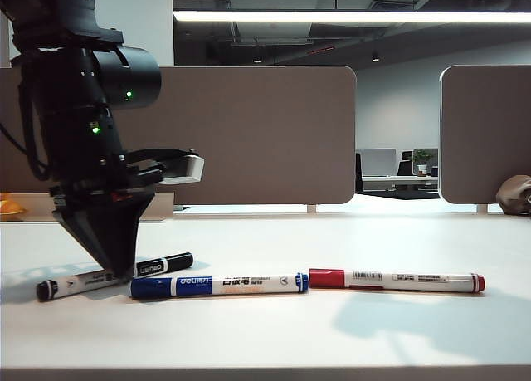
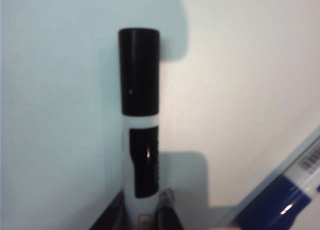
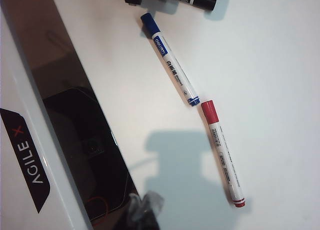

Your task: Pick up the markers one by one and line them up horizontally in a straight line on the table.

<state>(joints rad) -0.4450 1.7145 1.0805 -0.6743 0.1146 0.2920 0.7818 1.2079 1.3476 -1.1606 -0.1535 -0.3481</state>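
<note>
The left tool [image 1: 114, 269] is standing point-down on the black marker [image 1: 114, 276] at the left of the table [image 1: 348, 339]; in the left wrist view its fingers [image 2: 167, 210] are flanking the white barrel [image 2: 137, 210], yet whether they are truly pinching it or only bracketing it I cannot tell. The risk is lying there — a loose or off-centre hold on a round, slick barrel is likely to let the marker roll or swing as it is being lifted. That marker is also lying askew, its capped end pointing toward about two o'clock in the exterior view and sitting just beside the blue cap of the blue marker [image 1: 219, 285]; any sweep while turning it level may be nudging that neighbour and spoiling the line already forming.

The blue marker is lying level, and the red marker [image 1: 397, 280] is sitting just past its end at three o'clock, nearly collinear — end to end, with a small gap.

The right tool [image 3: 145, 207] is hanging well apart from the markers, its jaws together and holding nothing; only a blurred dark tip is showing in its own wrist view.

Count: three markers — one black, one blue, one red; two tools; one table.
</note>
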